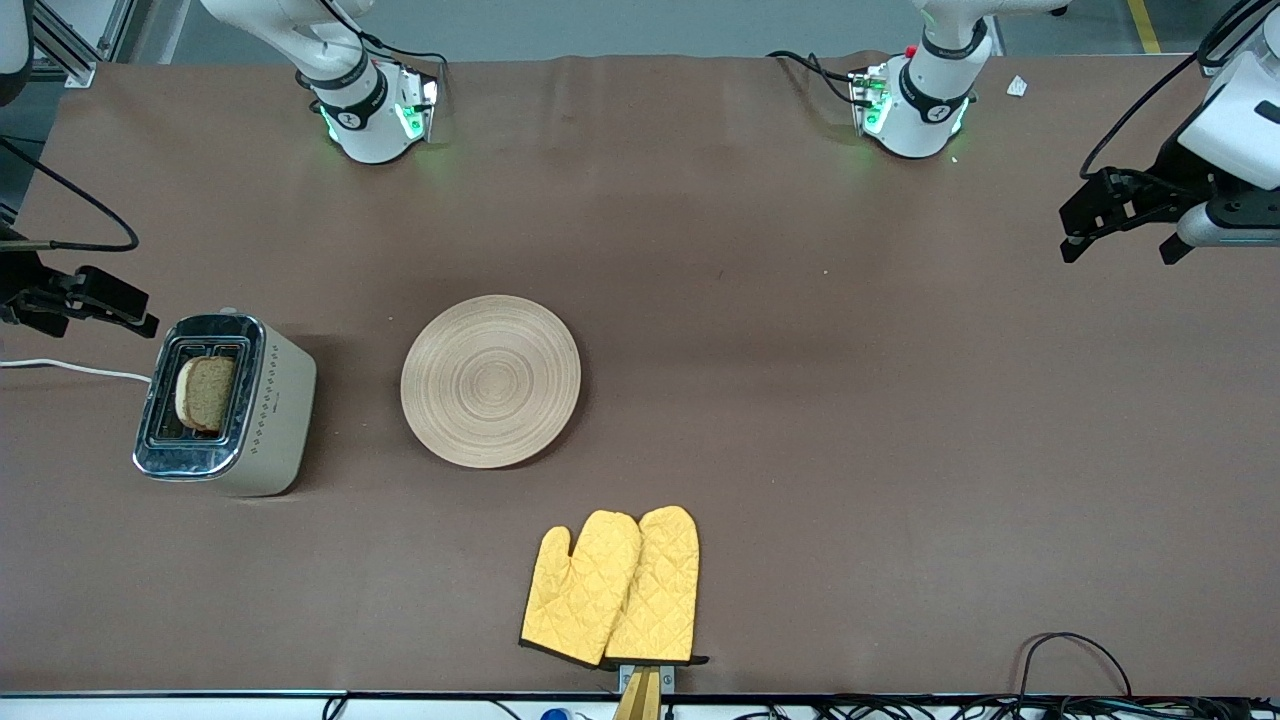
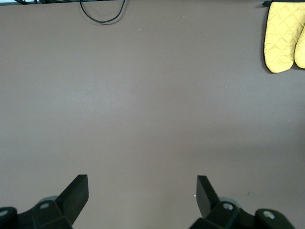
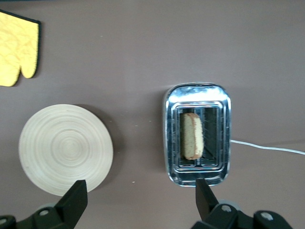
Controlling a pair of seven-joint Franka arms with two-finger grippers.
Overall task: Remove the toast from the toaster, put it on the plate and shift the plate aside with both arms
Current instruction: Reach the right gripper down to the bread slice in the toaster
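The toast (image 1: 207, 392) stands upright in a slot of the silver toaster (image 1: 285, 410) at the right arm's end of the table. The round wooden plate (image 1: 490, 381) lies flat beside the toaster, bare. My right gripper (image 1: 140, 315) hangs open and empty above the table next to the toaster. Its wrist view shows the toast (image 3: 192, 136), the toaster (image 3: 221, 143) and the plate (image 3: 66, 149) below the gripper (image 3: 141, 193). My left gripper (image 1: 1115, 250) is open and empty over bare table at the left arm's end, and its wrist view (image 2: 142, 191) shows only tablecloth beneath it.
A pair of yellow oven mitts (image 1: 612, 588) lies near the table's front edge, nearer the front camera than the plate; they also show in the left wrist view (image 2: 283, 38) and in the right wrist view (image 3: 16, 50). The toaster's white cord (image 1: 70, 368) runs off the table's end.
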